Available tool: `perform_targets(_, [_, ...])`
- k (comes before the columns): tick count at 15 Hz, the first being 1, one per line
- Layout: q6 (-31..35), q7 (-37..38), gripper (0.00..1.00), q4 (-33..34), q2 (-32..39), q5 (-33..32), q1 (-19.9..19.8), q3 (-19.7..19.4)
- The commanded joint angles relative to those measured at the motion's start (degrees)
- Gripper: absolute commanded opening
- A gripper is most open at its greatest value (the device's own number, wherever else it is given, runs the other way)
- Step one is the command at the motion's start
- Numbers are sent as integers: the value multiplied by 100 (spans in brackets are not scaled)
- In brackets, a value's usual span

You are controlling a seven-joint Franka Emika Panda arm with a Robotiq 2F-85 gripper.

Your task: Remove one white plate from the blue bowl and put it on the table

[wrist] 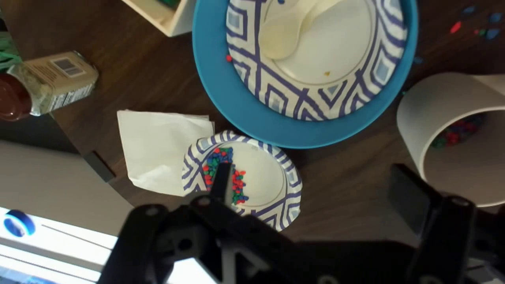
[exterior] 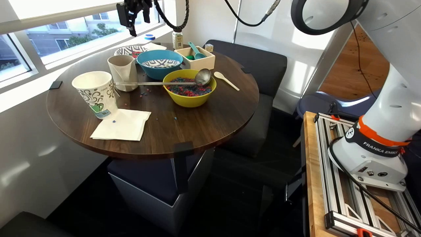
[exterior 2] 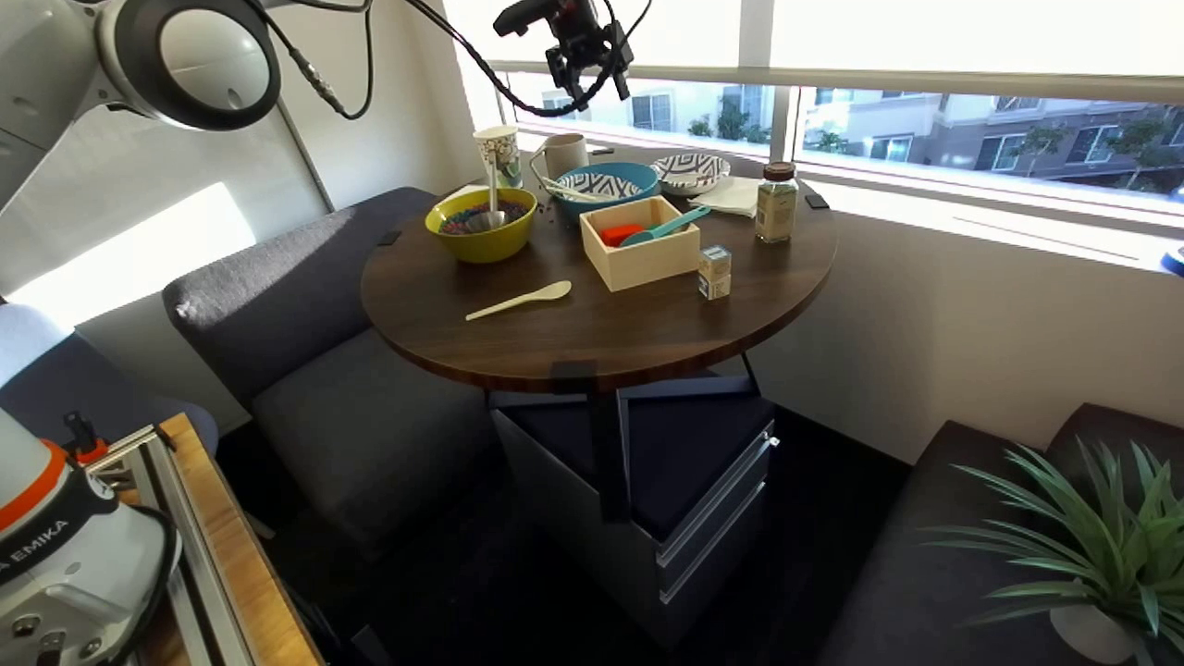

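The jaws fill the foreground of the wrist view and stand wide apart. Below them is the dark brown counter point(wrist: 130, 71); its edge and a bright sill point(wrist: 59, 240) show at lower left. The plate point(wrist: 335, 47) sits in the blue bowl point(wrist: 307, 134), ahead of the jaws and apart from them. A pale spoon point(wrist: 280, 35) rests on the plate. A second plate point(wrist: 264, 173), just beside the blue bowl, holds red, green and blue pieces point(wrist: 238, 177); one jaw hides part of it. The mug point(wrist: 434, 102) contains similar pieces.

In an exterior view, the arm base point(exterior: 371, 164) stands well apart from the round counter. A window point(exterior: 75, 36) is at upper left; a dark seat point(exterior: 250, 59) is behind the counter. The jaws, parted, hang above the level of the plate. The yellow bowl point(exterior: 189, 100) holds small mixed-colour pieces and a ladle point(exterior: 203, 77), its handle extending past the rim. A cup point(exterior: 98, 93) stands on or against a napkin point(exterior: 123, 126); its contents cannot be told.

In an exterior view, a plant point(exterior 2: 1101, 546) is at lower right. The box point(exterior 2: 643, 264) holds a teal scoop point(exterior 2: 666, 227) and a red item point(exterior 2: 618, 235). A jar point(exterior 2: 777, 208) and a loose spoon point(exterior 2: 527, 298) are on the counter near the box.
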Motion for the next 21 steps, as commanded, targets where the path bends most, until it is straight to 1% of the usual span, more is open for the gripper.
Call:
perform_targets(1, [-387,88,100,-162,-234,117,24,93])
perform_targets(3, [-262,246,100,-195,-299,53,71,85])
perform_targets(7, [217,436,100,-346,-464,40,194,129])
perform_targets(11, [574,847,100,-475,-610,36,317,141])
perform_targets(15, [584,1371,100,-689,-810,-49,464,73])
perform_targets(17, [648,1419,100,-882,-944,-189,541,18])
perform_targets(18, [730,1418,100,-1009,-1037,-148,525,65])
perform_targets(19, [934,1254,100,-1150,-1120,-88,472,147])
perform_targets(20, [650,1263,100,-543,-755,-80,479,98])
perform_targets(21, [759,1260,100,-642,-816,-80,479,106])
